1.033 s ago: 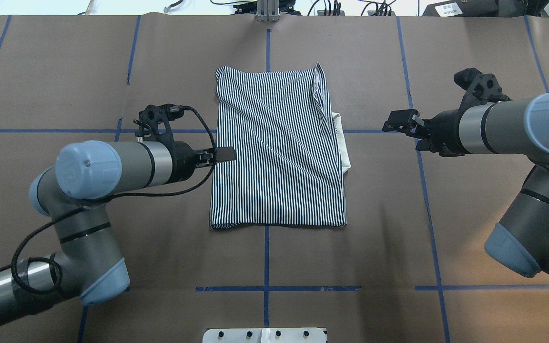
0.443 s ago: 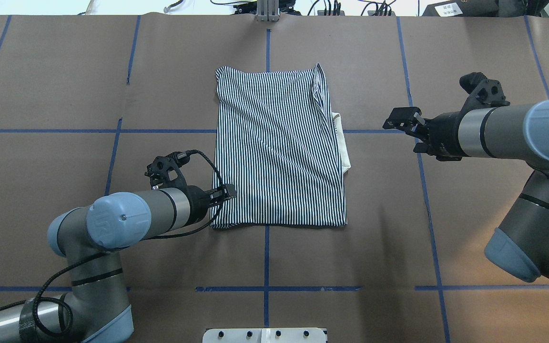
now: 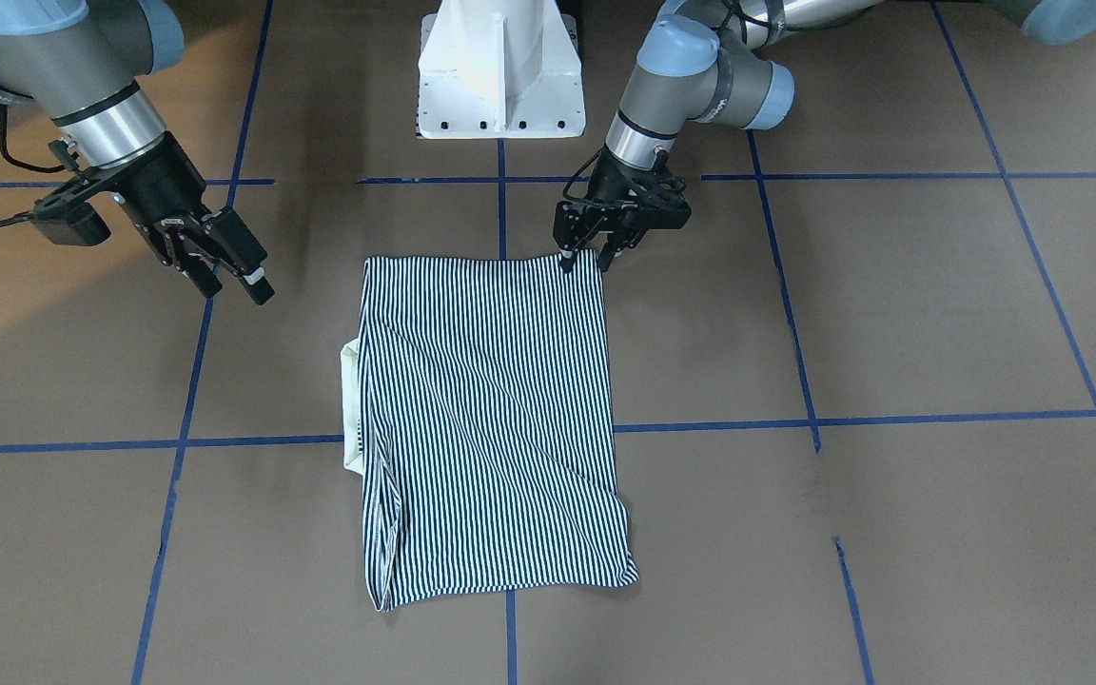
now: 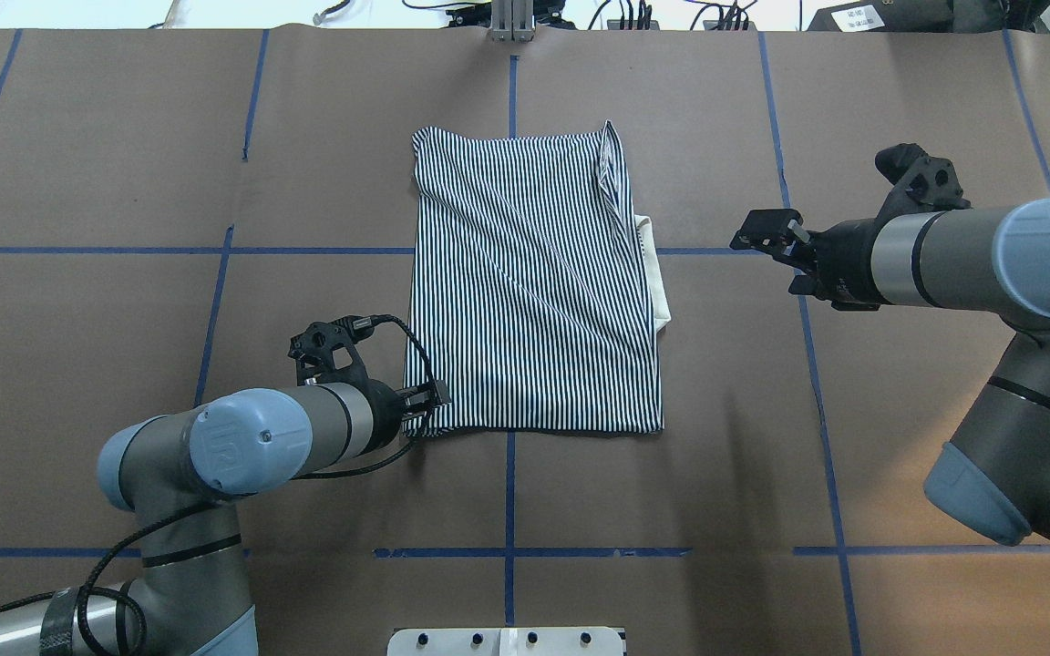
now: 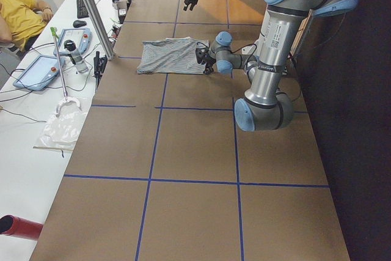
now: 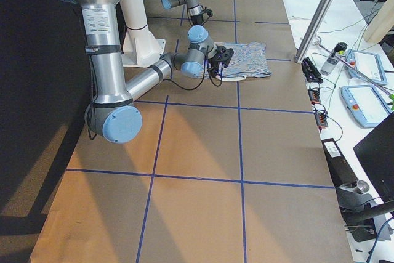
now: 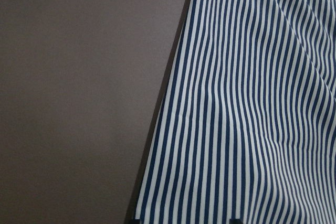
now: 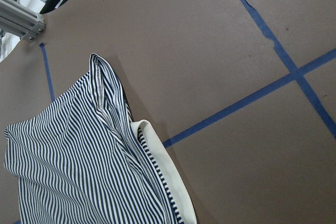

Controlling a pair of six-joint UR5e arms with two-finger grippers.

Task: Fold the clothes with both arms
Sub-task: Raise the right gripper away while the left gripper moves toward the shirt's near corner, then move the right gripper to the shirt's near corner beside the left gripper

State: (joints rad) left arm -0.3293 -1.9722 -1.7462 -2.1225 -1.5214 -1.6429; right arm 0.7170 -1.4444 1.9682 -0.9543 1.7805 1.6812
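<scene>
A striped shirt (image 4: 530, 282), already folded into a tall rectangle, lies flat in the middle of the table (image 4: 899, 437). The robot's left hand (image 3: 586, 259) is low at the shirt's near left corner, its fingers apart and astride the edge, gripping nothing. The left wrist view shows only stripes and bare table along that edge, with cloth lying between the two fingertips. The right hand (image 3: 232, 283) hovers above the table, well apart from the shirt on its right side, and is also open and empty. A strip of cream collar (image 4: 662, 287) sticks out from under the right edge. A final fold looks to be the step at hand, and the risks are plain. If the left hand closes on the top layer alone, the stack could peel open when lifted. If it bites too shallowly, the thin cloth may slip free. And with the right hand so far off, a lift from one corner could drag the bundle askew, pulling more collar out from under the fold.
</scene>
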